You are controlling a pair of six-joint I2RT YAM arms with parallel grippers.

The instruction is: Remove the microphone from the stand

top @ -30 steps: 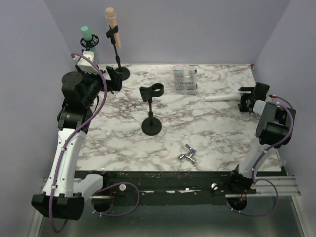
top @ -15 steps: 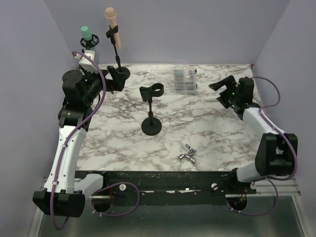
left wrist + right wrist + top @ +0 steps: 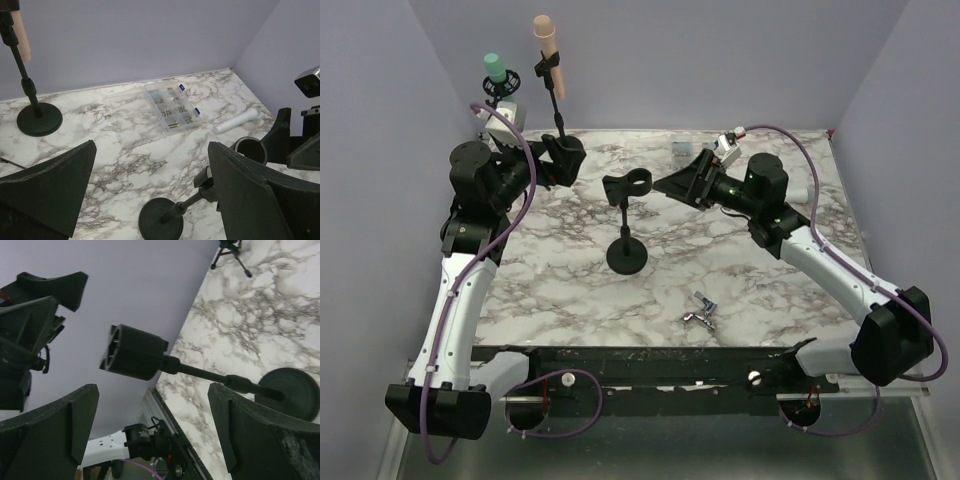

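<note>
Microphone [image 3: 237, 121] on table [image 3: 115, 145] — well apart from right fingers [image 3: 260, 440]

The left arm [image 3: 460, 290] rises from its base at 7 o'clock, elbow high, wrist turned toward 2 o'clock, left jaws wide apart and empty. The right arm [image 3: 820, 260] reaches from 5 o'clock toward 10 o'clock, right jaws spread fully, empty
</note>
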